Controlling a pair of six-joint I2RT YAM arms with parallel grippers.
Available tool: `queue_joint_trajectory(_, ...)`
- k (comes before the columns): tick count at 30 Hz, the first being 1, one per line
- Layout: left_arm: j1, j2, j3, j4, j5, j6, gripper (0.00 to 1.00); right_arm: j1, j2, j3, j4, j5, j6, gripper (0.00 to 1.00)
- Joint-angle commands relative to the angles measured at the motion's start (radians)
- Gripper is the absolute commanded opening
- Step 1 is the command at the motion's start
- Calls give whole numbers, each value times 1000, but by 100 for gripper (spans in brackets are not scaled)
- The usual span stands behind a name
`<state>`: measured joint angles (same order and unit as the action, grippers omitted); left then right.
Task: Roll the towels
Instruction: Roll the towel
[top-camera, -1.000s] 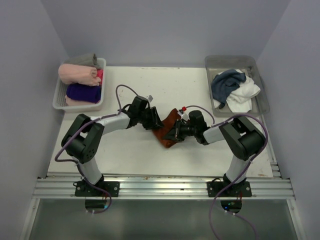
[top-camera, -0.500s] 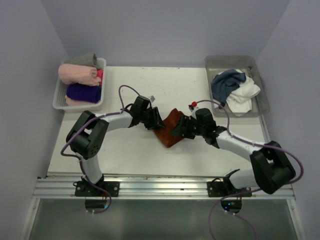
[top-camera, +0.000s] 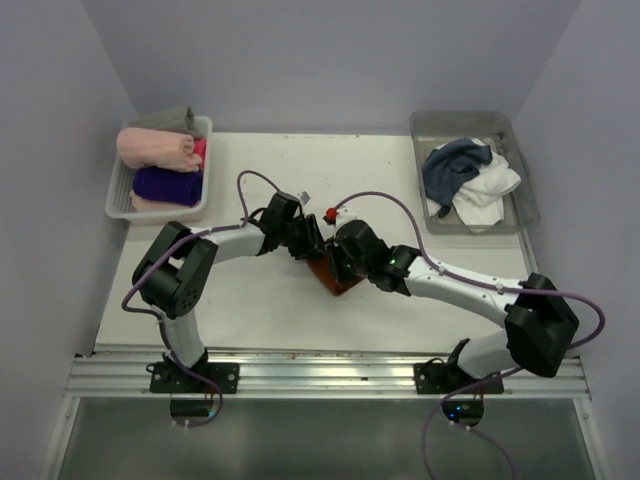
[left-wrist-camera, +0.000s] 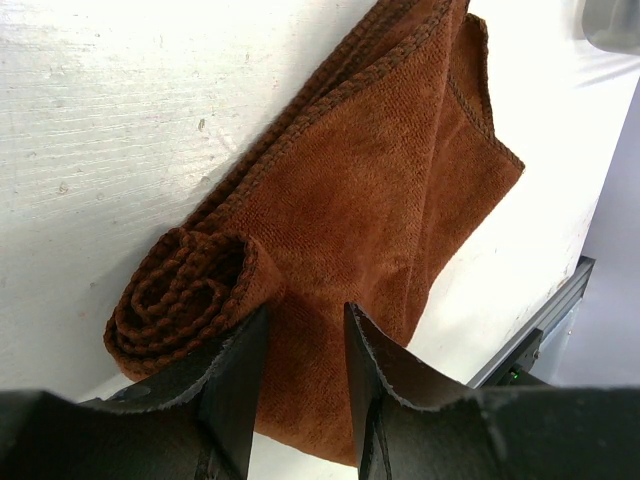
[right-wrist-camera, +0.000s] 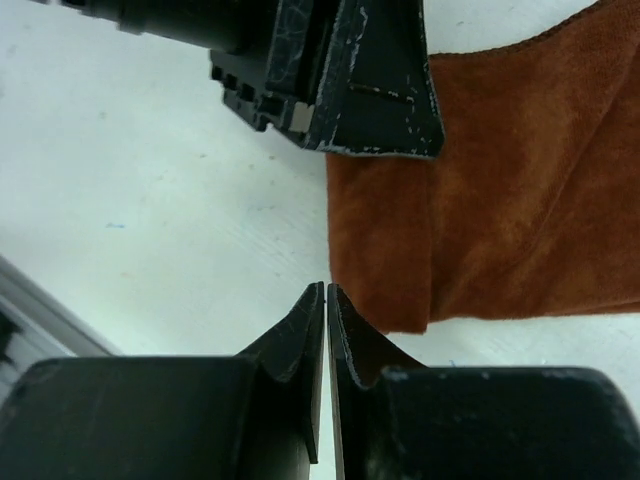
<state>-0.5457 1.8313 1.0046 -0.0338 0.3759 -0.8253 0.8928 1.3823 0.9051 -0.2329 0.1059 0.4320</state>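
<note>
The nubby rust-brown towel (left-wrist-camera: 400, 220), one end coiled, lies under the half-spread left gripper (left-wrist-camera: 303, 335), its edge just beside the clenched, empty right gripper (right-wrist-camera: 326, 300).

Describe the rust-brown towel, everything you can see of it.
The rust-brown towel is soft, looped terry, folded into a long strip lying flat on the white table. One end is curled into a small, loose roll. The left gripper straddles the cloth beside that roll; the shut right gripper points at its edge.
</note>
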Motion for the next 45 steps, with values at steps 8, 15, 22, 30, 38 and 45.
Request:
queue_joint_trajectory(8,-3,19,-27,-40,-32,43,42,1,204,58,-46,161,-68,7)
queue_joint_trajectory(15,-5,-9,-5,-61,-34,54,43,1,239,3,-13,198,-41,7)
queue_joint_trajectory(22,0,-118,26,-138,-68,69,51,0,250,-18,20,158,-32,7)
queue_joint_trajectory(30,39,-207,-43,-184,-112,52,62,-2,241,-38,52,118,-30,7)
queue_joint_trajectory(38,39,-204,-121,-123,-109,12,74,-2,238,-41,76,81,-16,7)
queue_joint_trajectory(45,32,-168,-159,-32,-109,-40,73,-2,233,-37,75,75,-16,7)
